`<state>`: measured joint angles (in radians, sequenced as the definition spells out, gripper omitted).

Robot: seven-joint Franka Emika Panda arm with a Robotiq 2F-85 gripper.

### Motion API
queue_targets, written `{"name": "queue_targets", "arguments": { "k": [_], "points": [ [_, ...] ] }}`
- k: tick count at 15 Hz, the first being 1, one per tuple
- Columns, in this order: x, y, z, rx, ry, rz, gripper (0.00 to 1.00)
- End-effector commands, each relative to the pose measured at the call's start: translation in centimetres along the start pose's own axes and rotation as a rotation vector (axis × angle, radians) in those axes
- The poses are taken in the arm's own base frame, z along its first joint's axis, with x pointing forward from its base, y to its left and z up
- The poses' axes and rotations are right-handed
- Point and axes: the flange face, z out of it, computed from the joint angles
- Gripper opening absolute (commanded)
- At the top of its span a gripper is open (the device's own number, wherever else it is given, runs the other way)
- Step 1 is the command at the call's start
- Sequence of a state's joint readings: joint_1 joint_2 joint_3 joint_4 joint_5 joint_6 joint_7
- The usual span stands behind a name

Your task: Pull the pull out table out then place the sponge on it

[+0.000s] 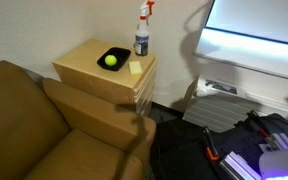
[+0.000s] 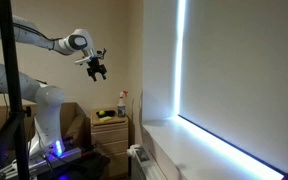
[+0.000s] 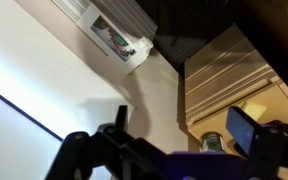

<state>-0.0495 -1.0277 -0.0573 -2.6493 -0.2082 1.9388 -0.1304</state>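
Note:
The sponge [image 1: 135,67], a small pale yellow block, lies on the fixed top of the light wood cabinet [image 1: 89,62], next to a black dish. The pull out table does not stick out. Tall drawer fronts show on the cabinet's front [image 1: 142,88], below a thin edge. My gripper [image 2: 96,69] is open and empty, high in the air, well above the cabinet [image 2: 111,130] and off to its side. In the wrist view the open fingers [image 3: 179,128] frame mostly wall, with the cabinet [image 3: 234,65] far below at the right. The sponge shows there.
The black dish [image 1: 111,58] holds a yellow-green ball [image 1: 110,60]. A spray bottle [image 1: 141,30] stands at the cabinet's back corner and also shows in the wrist view [image 3: 212,143]. A brown sofa [image 1: 44,125] stands against the cabinet. A bright window [image 2: 224,80] is beside it.

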Motion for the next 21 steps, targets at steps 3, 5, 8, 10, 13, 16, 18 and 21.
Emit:
{"name": "queue_targets", "arguments": {
  "k": [3,5,8,10,13,16,18,21],
  "points": [
    [0.4,-1.2,2.1,0.045,-0.029,-0.007,1.00],
    [0.9,-2.8,4.2,0.131,-0.102,-0.014,1.00],
    [1.0,-3.3,3.0,0.133,-0.071,-0.033,1.00],
    [1.6,-4.1,2.4,0.155,-0.058,-0.055,1.00],
    [2.4,-4.0,5.0,0.174,-0.123,-0.039,1.00],
    [0.1,-5.4,12.4,0.262,-0.273,-0.057,1.00],
    [-1.3,-6.7,17.3,0.313,-0.381,-0.076,1.00],
    [0.6,-7.5,22.4,0.274,-0.361,-0.028,1.00]
  ]
}}
